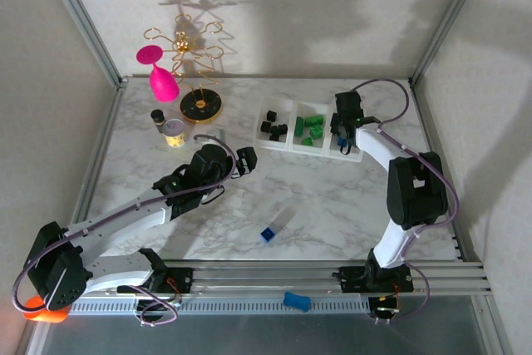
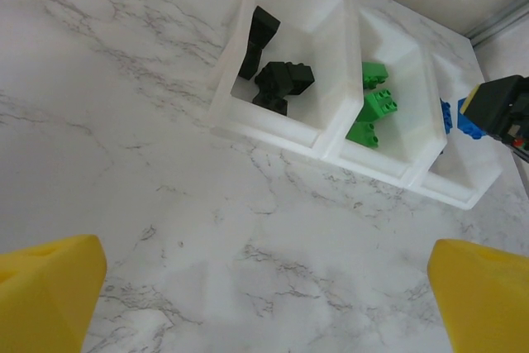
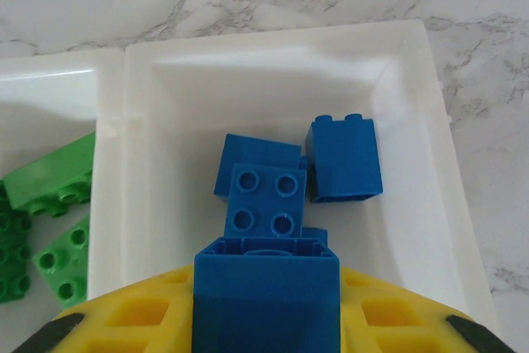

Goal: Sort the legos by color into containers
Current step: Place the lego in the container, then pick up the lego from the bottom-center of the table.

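The white tray of three containers [image 1: 289,149] stands at the back right of the table. Black legos [image 1: 273,126] lie in its left compartment and green legos [image 1: 309,129] in the middle one. My right gripper [image 1: 342,129] hovers over the right compartment [image 3: 273,55], shut on a blue lego [image 3: 266,295]. Below it lie other blue legos [image 3: 264,196]. Left of the tray, my left gripper [image 1: 247,160] is open, its yellow fingers [image 2: 45,287] wide apart over bare marble. One blue lego [image 1: 268,234] sits on the table near the front, and a blue object [image 1: 296,300] lies on the rail.
A small yellow-labelled jar [image 1: 174,132], a dark little bottle [image 1: 157,116], a gold stand [image 1: 199,106] and a pink glass [image 1: 160,76] stand at the back left. A grey shadow [image 1: 284,218] lies beside the loose blue lego. Frame posts mark the table corners.
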You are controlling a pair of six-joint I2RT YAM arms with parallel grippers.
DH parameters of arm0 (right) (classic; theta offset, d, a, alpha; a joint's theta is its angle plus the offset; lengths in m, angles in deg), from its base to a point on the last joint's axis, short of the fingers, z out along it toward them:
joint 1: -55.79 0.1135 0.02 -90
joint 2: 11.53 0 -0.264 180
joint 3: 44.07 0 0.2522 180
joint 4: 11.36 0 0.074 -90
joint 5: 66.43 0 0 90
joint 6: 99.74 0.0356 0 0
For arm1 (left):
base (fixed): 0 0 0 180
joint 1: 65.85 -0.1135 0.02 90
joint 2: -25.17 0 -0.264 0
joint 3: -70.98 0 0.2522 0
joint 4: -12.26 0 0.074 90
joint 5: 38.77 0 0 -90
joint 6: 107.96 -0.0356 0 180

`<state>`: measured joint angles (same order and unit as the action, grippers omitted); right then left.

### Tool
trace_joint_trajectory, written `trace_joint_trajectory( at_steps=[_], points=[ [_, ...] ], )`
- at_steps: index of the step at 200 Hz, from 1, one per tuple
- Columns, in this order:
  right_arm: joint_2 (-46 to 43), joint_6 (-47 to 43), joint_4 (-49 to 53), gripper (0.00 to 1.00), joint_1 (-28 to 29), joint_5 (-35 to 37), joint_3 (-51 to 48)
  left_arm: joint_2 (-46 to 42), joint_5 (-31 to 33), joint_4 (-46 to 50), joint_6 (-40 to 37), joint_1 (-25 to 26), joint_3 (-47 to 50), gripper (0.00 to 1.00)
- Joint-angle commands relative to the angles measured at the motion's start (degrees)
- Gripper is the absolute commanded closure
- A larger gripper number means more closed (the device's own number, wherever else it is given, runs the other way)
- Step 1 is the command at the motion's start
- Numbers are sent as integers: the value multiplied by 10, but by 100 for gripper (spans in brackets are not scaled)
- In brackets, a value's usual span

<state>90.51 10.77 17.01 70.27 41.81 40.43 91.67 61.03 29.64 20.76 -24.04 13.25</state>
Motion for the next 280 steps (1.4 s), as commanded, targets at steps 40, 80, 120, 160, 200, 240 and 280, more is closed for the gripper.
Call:
trace_joint_trajectory(
  at_steps=[40,80,120,160,200,240,280],
  points=[
    [26,-7,14,49,-5,11,51,-17,6,4,-16,0,-20,0],
    [-26,-14,31,42,2,-1,43,-28,14,12,-19,0,-22,0],
    [-94,-10,60,36,49,-18,-11,-54,32,28,-12,0,-8,0],
    [-158,11,75,32,129,-40,-85,-90,60,64,2,-1,12,0],
    [-187,28,68,28,264,-65,-152,-139,89,109,26,-1,38,1],
    [-184,6,26,21,399,-102,-211,-192,107,155,59,-1,70,1],
    [-174,6,-13,19,482,-135,-256,-239,121,194,79,-1,88,1]
  ],
)
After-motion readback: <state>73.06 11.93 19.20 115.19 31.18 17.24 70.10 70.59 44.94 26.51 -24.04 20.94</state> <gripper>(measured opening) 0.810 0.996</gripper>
